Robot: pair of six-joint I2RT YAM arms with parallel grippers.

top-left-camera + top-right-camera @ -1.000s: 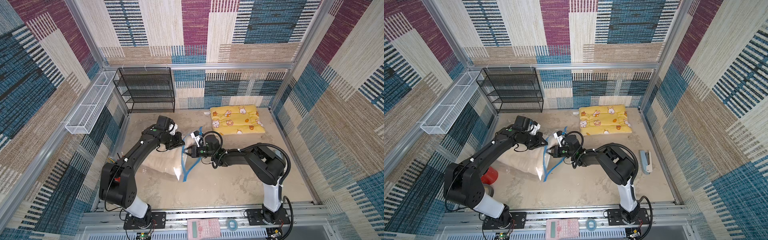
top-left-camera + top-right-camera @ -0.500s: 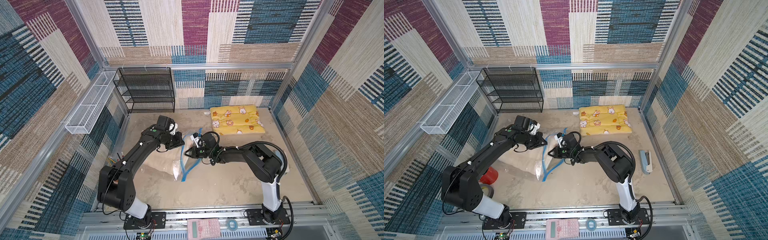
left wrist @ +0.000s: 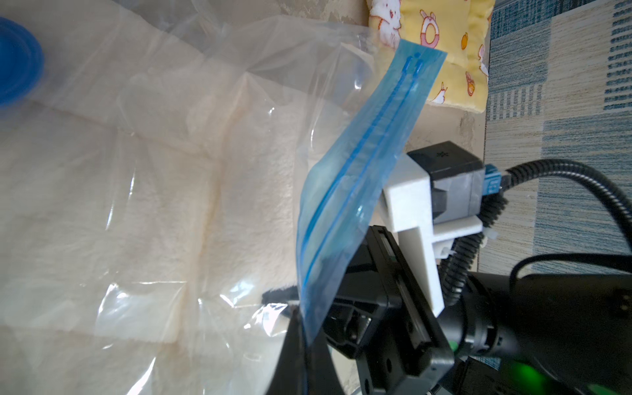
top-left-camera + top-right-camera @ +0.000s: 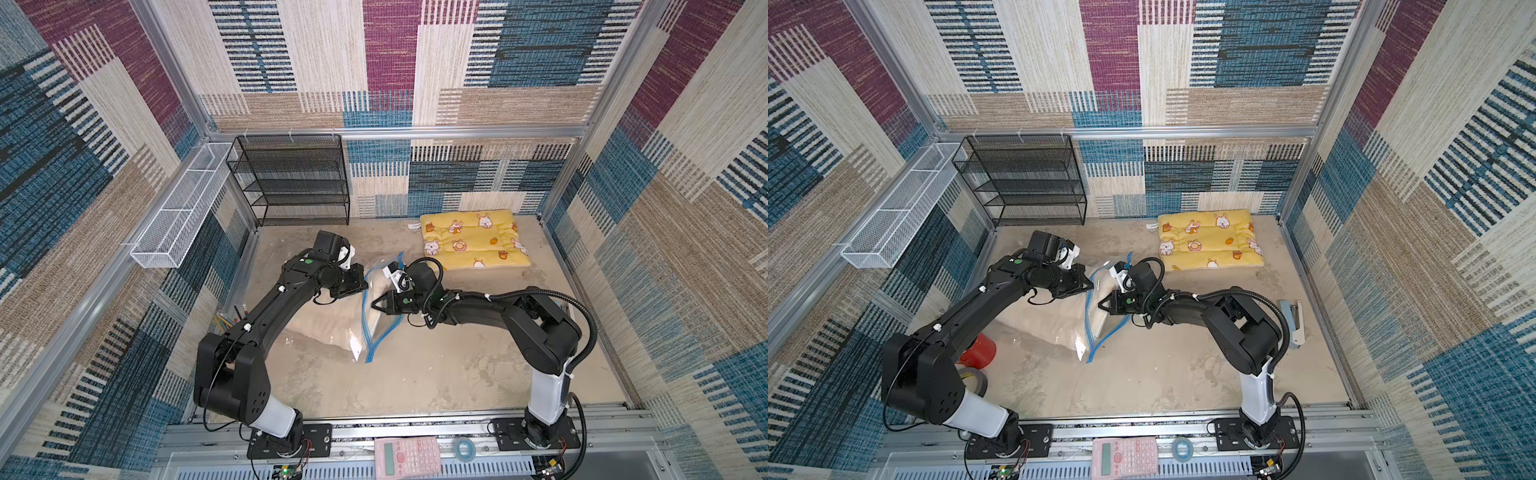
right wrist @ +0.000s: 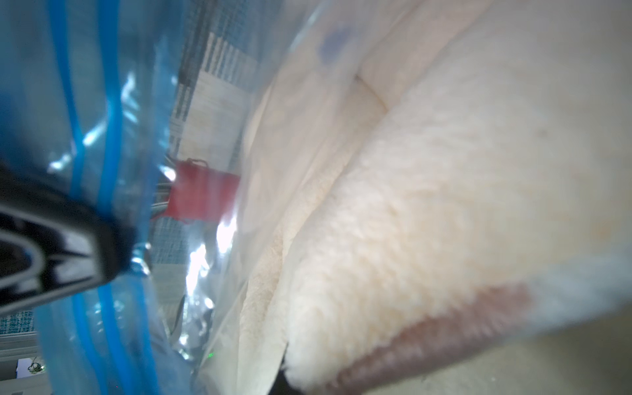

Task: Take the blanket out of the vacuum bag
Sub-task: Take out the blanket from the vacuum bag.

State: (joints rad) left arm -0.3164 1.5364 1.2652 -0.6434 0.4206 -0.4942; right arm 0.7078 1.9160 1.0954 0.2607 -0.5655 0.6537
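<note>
The left end effector [image 4: 360, 286] is clamped on the lifted blue zip-seal strip [image 3: 359, 171], holding the vacuum bag [image 4: 353, 347] open on the worktop [image 4: 436, 374]. The cream blanket [image 3: 154, 205] lies almost wholly inside the bag. The right end effector [image 4: 376, 302] is closed at the mouth, seemingly on a fold of it, so the pulling-out is left to do.

The blue valve cap [image 3: 15, 61] is blurred and cut off by the left wrist view's edge. In a top view the left arm [image 4: 976, 303] half hides a red cup [image 4: 982, 352] and a tape roll [image 4: 977, 377]. What the left pincer [image 4: 360, 286] pinches is the blue zip-seal strip.
</note>
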